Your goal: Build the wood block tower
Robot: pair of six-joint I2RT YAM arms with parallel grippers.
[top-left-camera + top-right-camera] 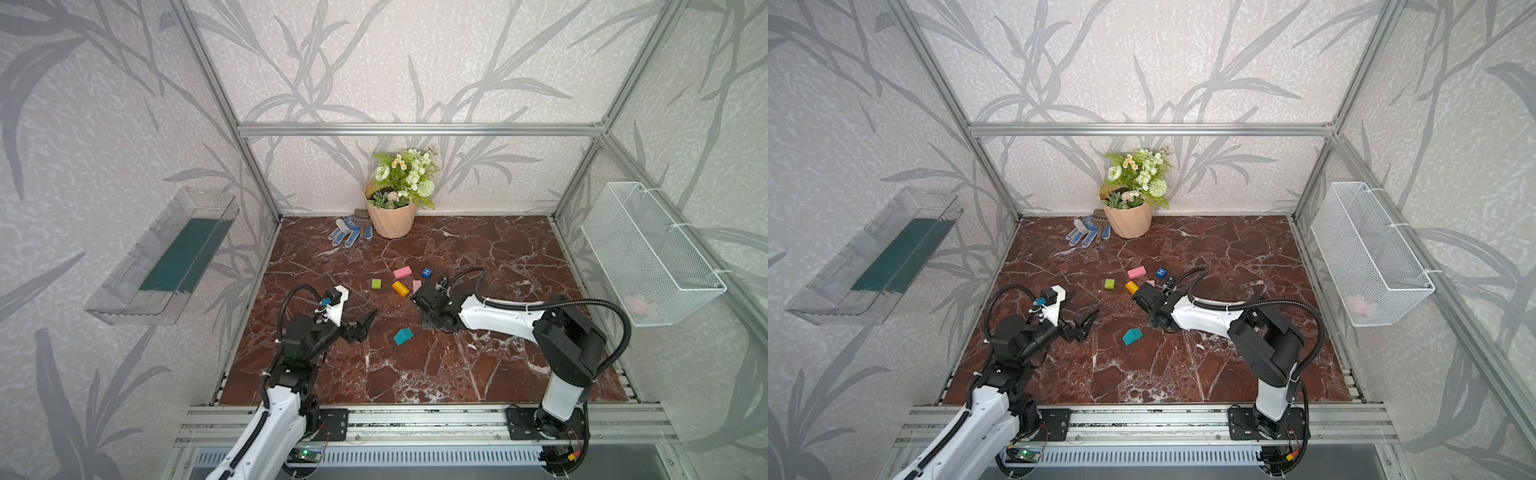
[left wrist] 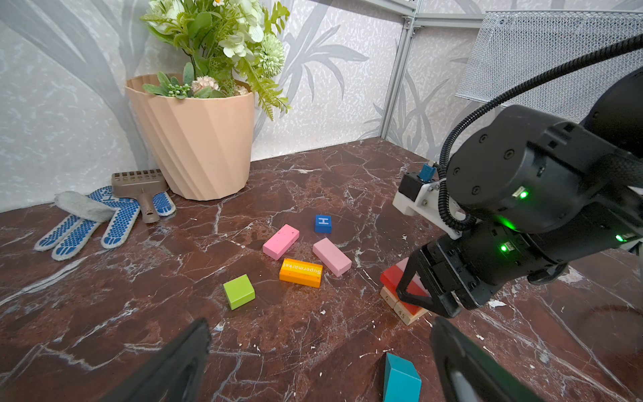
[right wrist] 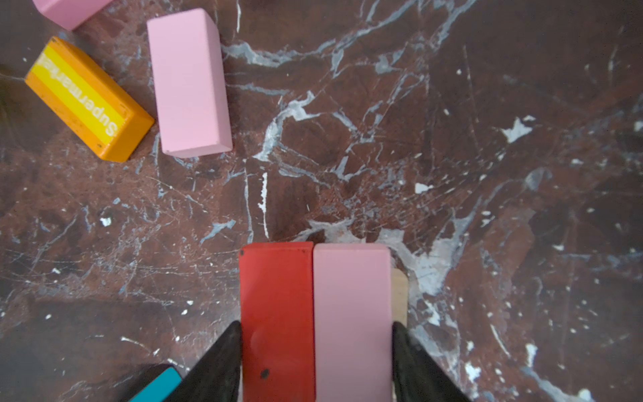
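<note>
Left hand point(image 1: 365, 326): jaws stood wide apart, just left of the teal house piece point(image 1: 403, 336).
Right hand point(image 3: 316, 325): opening around the top layer point(image 3: 334, 271), fingers point(image 3: 229, 348) against its outer sides.
Tower point(image 2: 393, 278): mid-counter point(image 1: 478, 374); red block point(image 3: 278, 296) and pink block point(image 3: 351, 296) lay side by side on a tan base point(image 2: 403, 315).
Loose blocks: pink oblongs point(image 2: 280, 241), orange block point(image 1: 400, 288), green cube point(image 1: 376, 283) and blue "H" cube point(image 1: 427, 273) lay nearby, toward the back edge.

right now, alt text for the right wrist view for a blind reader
A red block and a pink block lie side by side on a tan block, flanked by the black fingers of the right gripper. A loose pink block and an orange "Supermarket" block lie beyond on the marble table.
</note>
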